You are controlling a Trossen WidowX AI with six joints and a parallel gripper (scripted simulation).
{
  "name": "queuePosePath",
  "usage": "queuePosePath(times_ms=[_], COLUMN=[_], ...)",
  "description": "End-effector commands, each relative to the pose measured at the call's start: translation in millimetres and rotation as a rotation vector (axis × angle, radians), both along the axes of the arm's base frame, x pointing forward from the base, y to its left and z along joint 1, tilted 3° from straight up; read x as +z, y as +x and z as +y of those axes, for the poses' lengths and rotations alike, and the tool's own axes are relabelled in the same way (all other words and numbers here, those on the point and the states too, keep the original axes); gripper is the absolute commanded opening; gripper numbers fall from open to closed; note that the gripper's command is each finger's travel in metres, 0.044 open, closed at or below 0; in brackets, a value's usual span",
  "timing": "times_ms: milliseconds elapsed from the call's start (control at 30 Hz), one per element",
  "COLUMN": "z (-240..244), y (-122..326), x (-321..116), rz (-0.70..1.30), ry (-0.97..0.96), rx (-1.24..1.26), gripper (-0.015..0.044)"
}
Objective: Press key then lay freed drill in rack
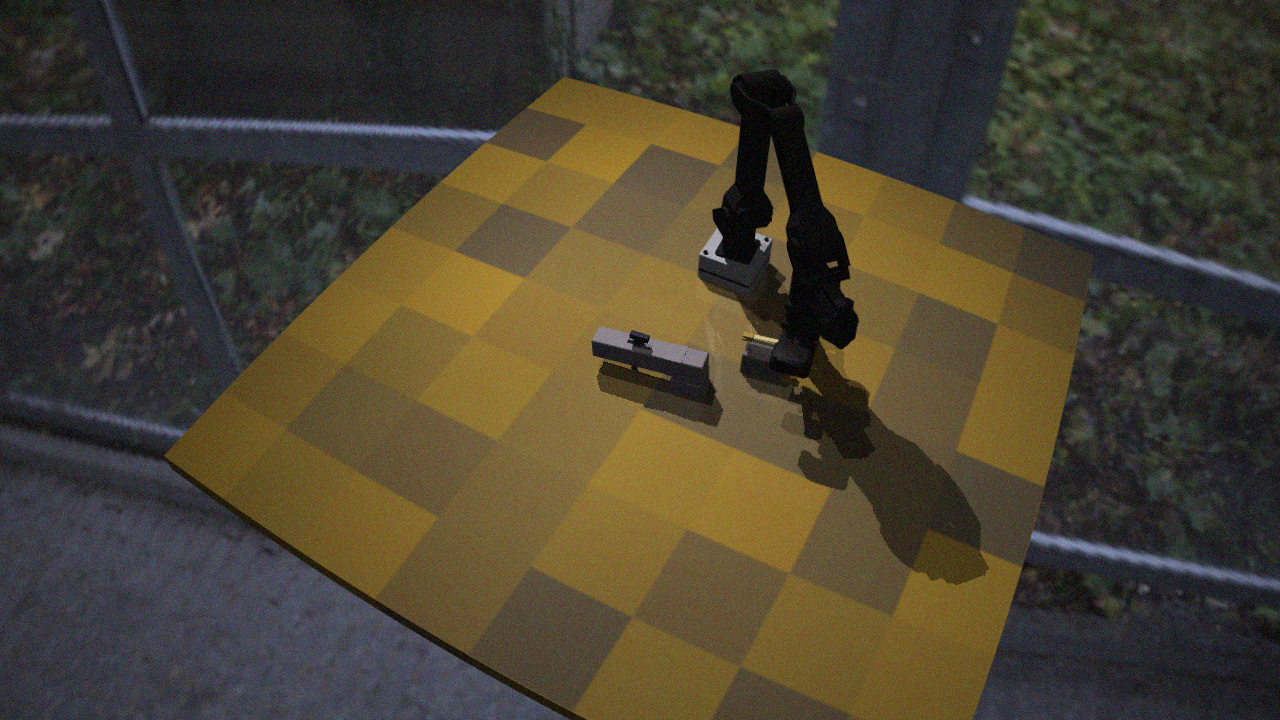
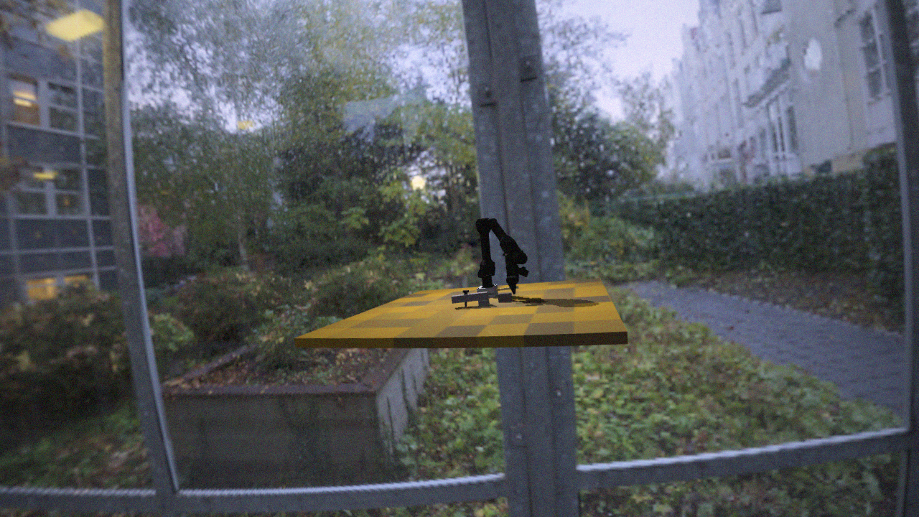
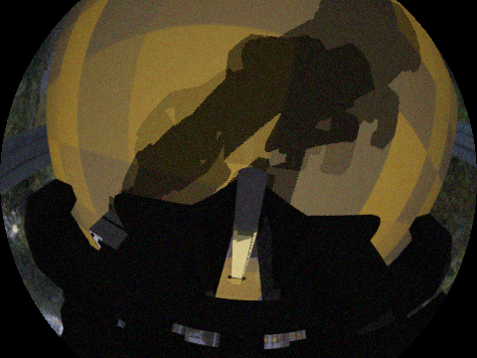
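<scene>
Drill (image 1: 759,339) (image 3: 243,251) gripped in our nearly closed claw (image 1: 792,358) (image 2: 513,290) (image 3: 246,186), right of centre in the top view, over the rack (image 1: 760,360) (image 2: 505,297); we judge laying-in underway, next needing careful lining-up, lowering, release.

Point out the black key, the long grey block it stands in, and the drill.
Black key (image 1: 639,336) (image 2: 465,292): top and exterior views, on its head.
Long grey block (image 1: 673,351) (image 2: 477,298): top view, upper face; exterior view, side face.
Drill (image 1: 760,339) (image 3: 241,249): top and wrist views, on its gold part.
</scene>
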State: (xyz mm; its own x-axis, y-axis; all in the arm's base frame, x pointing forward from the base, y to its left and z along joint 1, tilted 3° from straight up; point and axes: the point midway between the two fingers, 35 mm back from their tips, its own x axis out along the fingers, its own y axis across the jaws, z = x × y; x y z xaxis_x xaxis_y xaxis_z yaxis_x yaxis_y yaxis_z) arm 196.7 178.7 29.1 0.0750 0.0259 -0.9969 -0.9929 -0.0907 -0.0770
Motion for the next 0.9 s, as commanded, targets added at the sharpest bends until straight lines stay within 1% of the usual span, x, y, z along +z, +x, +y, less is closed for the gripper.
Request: queuePosePath(times_ms=[0,867], z=[-1,-1], y=[1,3], x=[-4,-32], rz=[-0.002,-0.002], ry=[-0.006,-0.007], rx=[-0.003,-0.003], gripper=[0.0,0.0])
